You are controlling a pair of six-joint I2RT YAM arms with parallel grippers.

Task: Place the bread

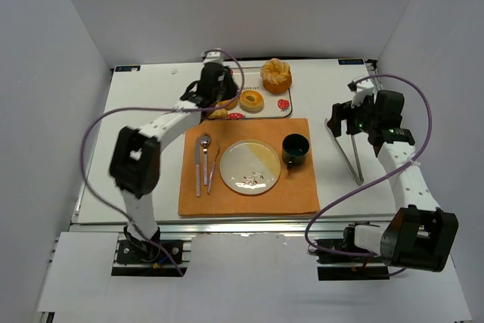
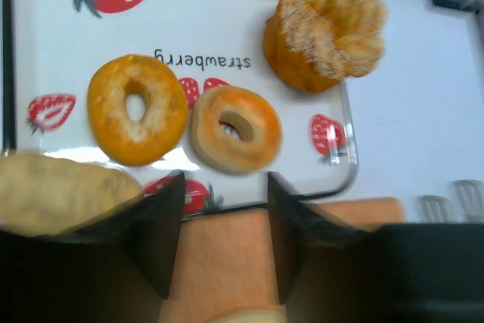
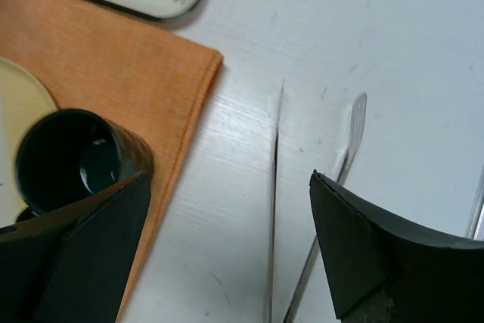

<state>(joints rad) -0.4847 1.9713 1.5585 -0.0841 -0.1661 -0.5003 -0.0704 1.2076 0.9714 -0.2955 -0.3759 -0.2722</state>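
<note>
A pale brown bread roll (image 2: 57, 194) lies on the near-left corner of the strawberry tray (image 2: 219, 5), left of my left fingers; in the top view only its edge (image 1: 218, 113) shows. The tray also holds two ring doughnuts (image 2: 138, 109) (image 2: 236, 128) and a sugared pastry (image 2: 325, 24). My left gripper (image 2: 224, 179) is open and empty, over the tray's near rim and the orange mat (image 2: 219, 255). It hangs over the tray's left part in the top view (image 1: 224, 102). My right gripper (image 3: 227, 179) is open and empty above metal tongs (image 3: 274, 187) on the table.
The orange mat (image 1: 227, 202) carries a cream plate (image 1: 249, 166), a dark green cup (image 1: 295, 149) and cutlery (image 1: 204, 160). The tongs (image 1: 348, 149) lie right of the mat under the right arm (image 1: 338, 120). White walls enclose the table.
</note>
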